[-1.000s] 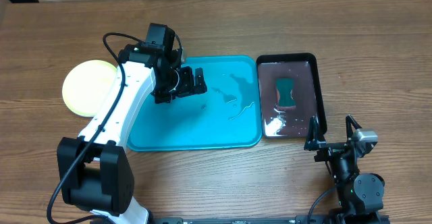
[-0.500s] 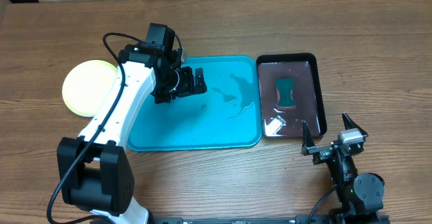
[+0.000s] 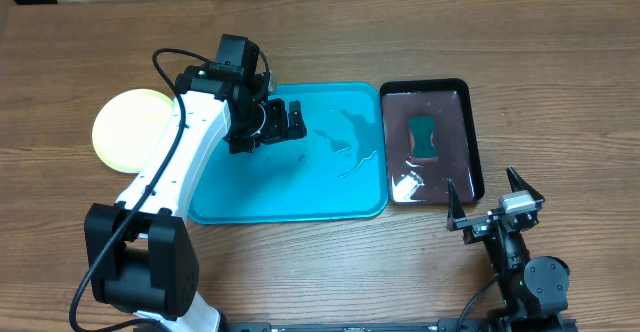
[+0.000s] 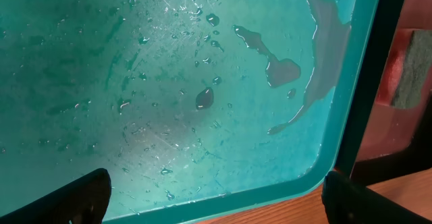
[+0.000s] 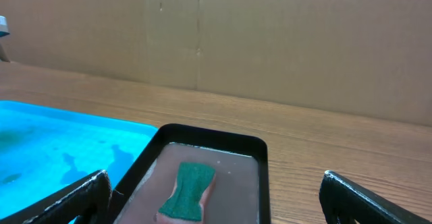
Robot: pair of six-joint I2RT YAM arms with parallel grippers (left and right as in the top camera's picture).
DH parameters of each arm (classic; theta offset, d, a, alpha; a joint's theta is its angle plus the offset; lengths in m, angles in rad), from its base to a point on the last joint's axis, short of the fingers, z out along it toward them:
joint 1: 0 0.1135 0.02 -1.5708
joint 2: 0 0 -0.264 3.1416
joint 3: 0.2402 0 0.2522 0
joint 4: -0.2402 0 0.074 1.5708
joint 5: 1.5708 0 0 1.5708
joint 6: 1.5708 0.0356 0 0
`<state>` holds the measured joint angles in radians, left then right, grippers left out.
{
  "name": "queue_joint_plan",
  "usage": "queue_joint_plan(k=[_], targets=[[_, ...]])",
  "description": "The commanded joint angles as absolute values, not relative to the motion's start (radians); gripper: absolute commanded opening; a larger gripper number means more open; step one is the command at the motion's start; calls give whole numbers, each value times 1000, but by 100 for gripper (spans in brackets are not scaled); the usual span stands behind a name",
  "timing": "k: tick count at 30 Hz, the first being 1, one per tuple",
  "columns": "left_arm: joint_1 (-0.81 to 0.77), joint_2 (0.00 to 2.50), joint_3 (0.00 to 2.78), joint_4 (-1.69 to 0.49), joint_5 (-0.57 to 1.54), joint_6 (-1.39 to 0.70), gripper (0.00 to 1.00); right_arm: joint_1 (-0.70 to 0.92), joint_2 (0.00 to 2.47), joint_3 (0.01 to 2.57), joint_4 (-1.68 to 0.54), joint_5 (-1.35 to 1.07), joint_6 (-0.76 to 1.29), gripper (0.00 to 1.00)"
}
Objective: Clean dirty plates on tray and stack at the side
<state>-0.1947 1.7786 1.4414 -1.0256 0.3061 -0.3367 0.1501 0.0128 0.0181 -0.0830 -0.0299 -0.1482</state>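
While the left gripper (image 3: 298,121) is hovering over the turquoise tray (image 3: 300,204), its fingers are standing wide apart and holding nothing. Water beads and shallow puddles (image 4: 280,69) are glistening on the tray's smooth plastic floor. The right gripper (image 3: 486,200) is gaping just as wide, empty, near the table's (image 3: 560,62) front edge, facing a glossy black tray (image 5: 260,150) where a green sponge (image 5: 189,190) is lying. A round yellow-green plate (image 3: 128,127) is resting on the wood-grain table just left of the turquoise tray.
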Motion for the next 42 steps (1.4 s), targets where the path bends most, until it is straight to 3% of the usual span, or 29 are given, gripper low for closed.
queue_joint_plan(k=[1,17,33,42], targets=[[-197,1754,1436,-1027,303,-321,100,142,3,8,-81,-39,-154,100],[-238,1629,1433,-1021,303,-321,100,142,3,8,-81,-39,-154,100],[-236,1060,1407,-1020,170,-318,100,142,3,8,-81,-39,-154,100],[-169,694,1089,-927,124,-338,100,142,3,8,-81,-39,-154,100]])
